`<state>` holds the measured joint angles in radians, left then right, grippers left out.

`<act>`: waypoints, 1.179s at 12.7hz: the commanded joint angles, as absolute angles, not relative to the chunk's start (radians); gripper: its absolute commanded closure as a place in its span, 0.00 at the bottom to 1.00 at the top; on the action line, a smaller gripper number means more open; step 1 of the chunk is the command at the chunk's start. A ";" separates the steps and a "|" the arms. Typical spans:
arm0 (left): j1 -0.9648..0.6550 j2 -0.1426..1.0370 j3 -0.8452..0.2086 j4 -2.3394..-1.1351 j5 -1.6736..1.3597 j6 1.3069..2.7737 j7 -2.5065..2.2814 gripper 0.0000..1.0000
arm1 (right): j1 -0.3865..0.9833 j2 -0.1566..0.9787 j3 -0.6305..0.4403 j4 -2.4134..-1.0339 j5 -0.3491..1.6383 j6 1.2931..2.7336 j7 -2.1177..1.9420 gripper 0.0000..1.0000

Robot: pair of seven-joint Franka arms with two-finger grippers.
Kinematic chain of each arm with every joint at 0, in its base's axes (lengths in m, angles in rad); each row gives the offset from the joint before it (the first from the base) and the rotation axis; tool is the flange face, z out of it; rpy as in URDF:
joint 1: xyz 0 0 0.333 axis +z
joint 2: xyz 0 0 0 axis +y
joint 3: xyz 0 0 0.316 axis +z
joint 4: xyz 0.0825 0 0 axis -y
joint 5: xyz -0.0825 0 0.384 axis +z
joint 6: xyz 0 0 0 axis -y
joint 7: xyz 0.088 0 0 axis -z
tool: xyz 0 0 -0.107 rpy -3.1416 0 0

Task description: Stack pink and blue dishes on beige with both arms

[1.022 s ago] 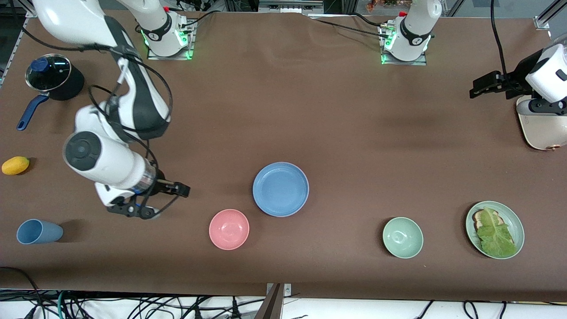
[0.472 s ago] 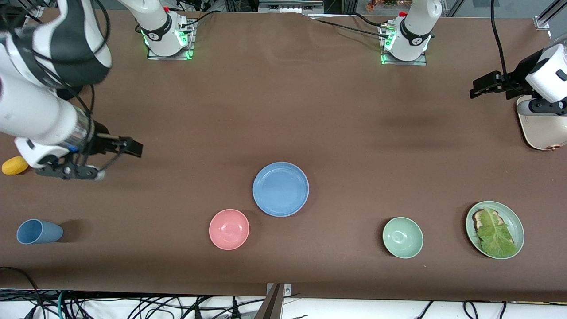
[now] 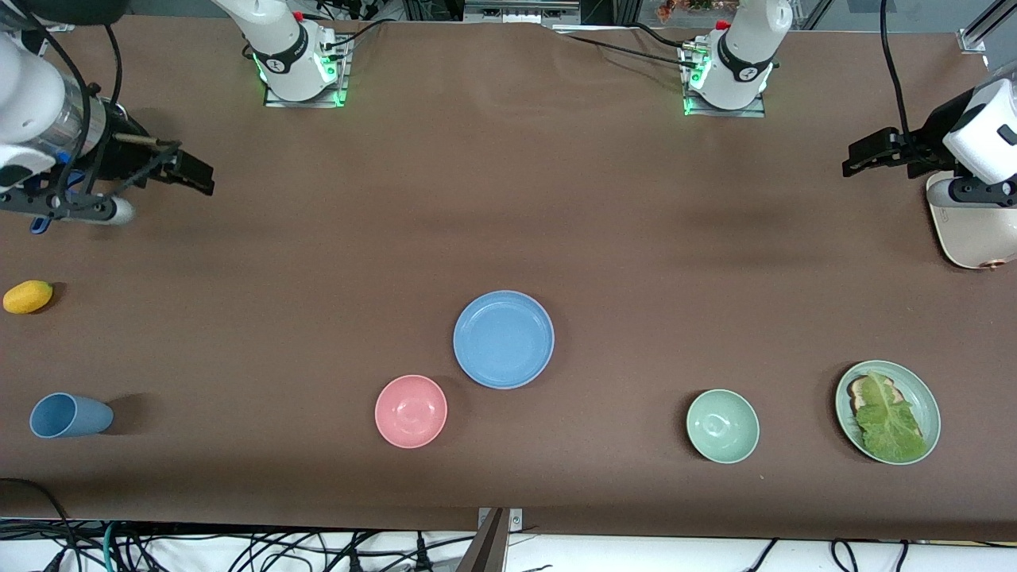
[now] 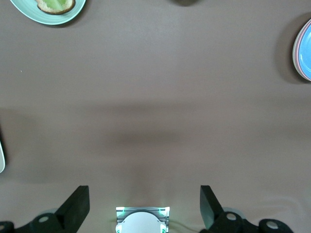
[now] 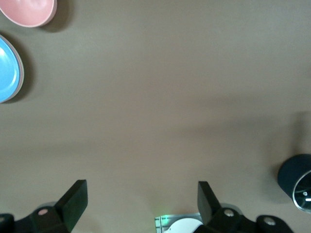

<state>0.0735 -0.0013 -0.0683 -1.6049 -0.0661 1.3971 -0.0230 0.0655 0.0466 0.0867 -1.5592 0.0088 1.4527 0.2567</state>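
The blue plate (image 3: pixel 503 339) lies mid-table and tops a stack. A pink rim (image 4: pixel 294 54) peeks from under it in the left wrist view, and a pale rim (image 5: pixel 21 73) shows under it in the right wrist view; the plates beneath are otherwise hidden. My right gripper (image 3: pixel 195 171) is raised and open over the right arm's end of the table, holding nothing (image 5: pixel 142 189). My left gripper (image 3: pixel 856 157) waits open and empty at the left arm's end (image 4: pixel 144 194). Both are well apart from the stack.
A pink bowl (image 3: pixel 411 411) sits beside the stack, nearer the camera. A pale green bowl (image 3: pixel 722 426), a green plate with toast and lettuce (image 3: pixel 914 389), a blue cup (image 3: pixel 70 415), a yellow fruit (image 3: pixel 28 296), a dark pot (image 5: pixel 296 182) and a white appliance (image 3: pixel 973 234) stand round the edges.
The right arm has swung up and away from beside the pink bowl to its own end of the table, over the pot. The left arm and dishes have not moved.
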 commanded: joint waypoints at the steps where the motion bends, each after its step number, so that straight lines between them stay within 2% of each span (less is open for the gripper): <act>1: 0.069 0.006 -0.075 -1.588 -0.038 1.394 -0.014 0.00 | 0.048 0.009 0.091 -1.606 0.031 1.444 0.233 0.00; 8: 0.068 0.006 -0.075 -1.588 -0.037 1.393 -0.014 0.00 | 0.044 0.041 0.090 -1.572 0.017 1.459 0.187 0.00; 15: 0.063 0.006 -0.075 -1.588 -0.035 1.394 -0.014 0.00 | 0.043 0.052 0.071 -1.488 0.018 1.414 0.086 0.00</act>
